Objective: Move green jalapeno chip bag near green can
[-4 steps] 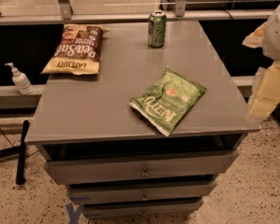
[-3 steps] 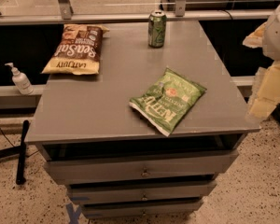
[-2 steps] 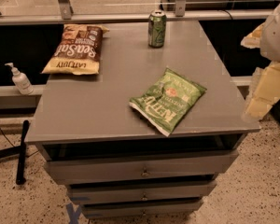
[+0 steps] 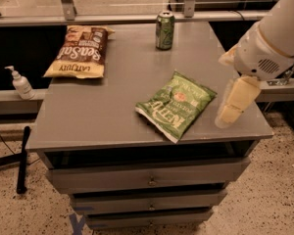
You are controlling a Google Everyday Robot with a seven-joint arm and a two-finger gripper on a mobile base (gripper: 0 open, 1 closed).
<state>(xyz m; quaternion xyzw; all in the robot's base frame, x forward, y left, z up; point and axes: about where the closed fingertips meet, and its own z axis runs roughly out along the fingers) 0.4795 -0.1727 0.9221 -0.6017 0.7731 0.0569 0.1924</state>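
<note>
Camera view, crinkly green jalapeno chip bag (image 4: 177, 105), cylindrical green can (image 4: 164, 30), cream end effector (image 4: 233, 104) at right, grip unclear

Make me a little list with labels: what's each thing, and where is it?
gripper: by the right edge of the table, beside the green jalapeno chip bag, not touching it
green jalapeno chip bag: lying flat near the front
green can: standing up at the back, apart from the bag
brown chip bag: back left corner
pump bottle: on the ledge left of the table
</note>
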